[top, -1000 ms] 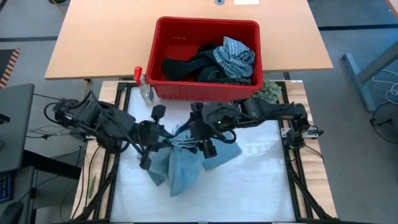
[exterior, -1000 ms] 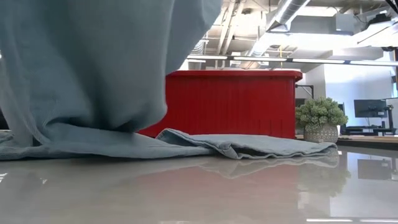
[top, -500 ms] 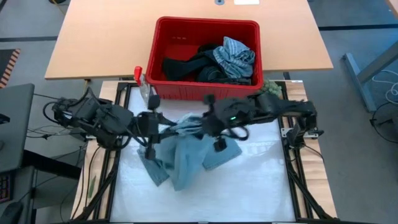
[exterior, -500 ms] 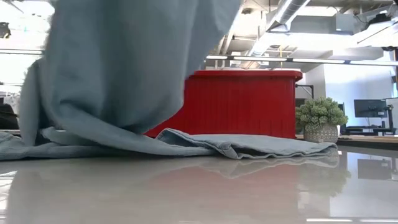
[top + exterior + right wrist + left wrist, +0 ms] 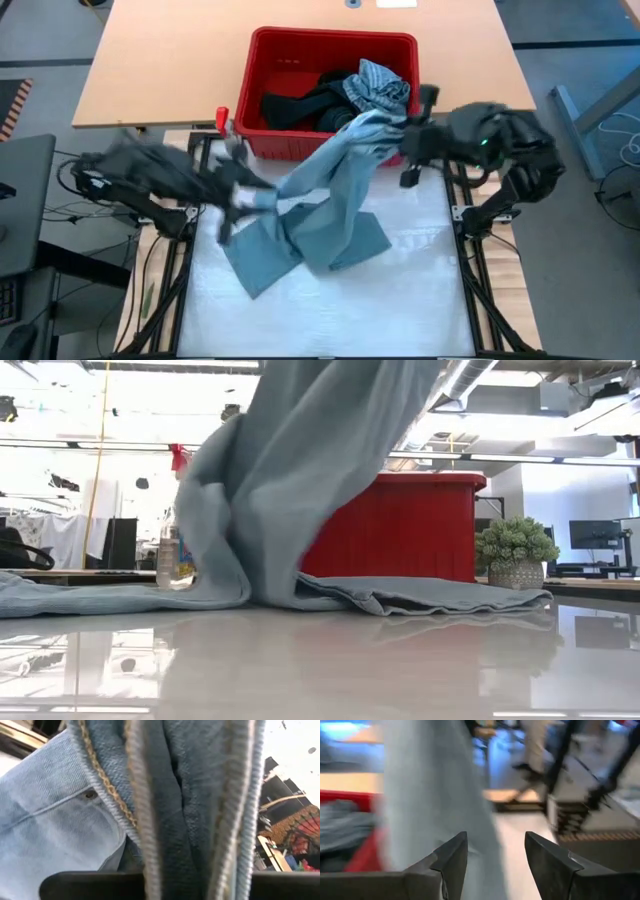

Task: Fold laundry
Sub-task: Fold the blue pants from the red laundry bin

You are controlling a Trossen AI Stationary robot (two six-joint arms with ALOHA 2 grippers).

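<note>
- The right gripper is raised by the basket's right front corner, its arm bent back from the table's right edge, wrist turned toward the middle.
- It is clamped on the top of the light blue garment; in the right wrist view, seamed denim fills the space between the fingers.
- The garment hangs from that grip in a slanting column; its lower part lies crumpled on the white table, in front of the basket.
- The left gripper is raised at the table's left, arm stretched toward the cloth; its fingers stand parted, holding nothing.
- Dark and striped clothes lie heaped in the basket.
</note>
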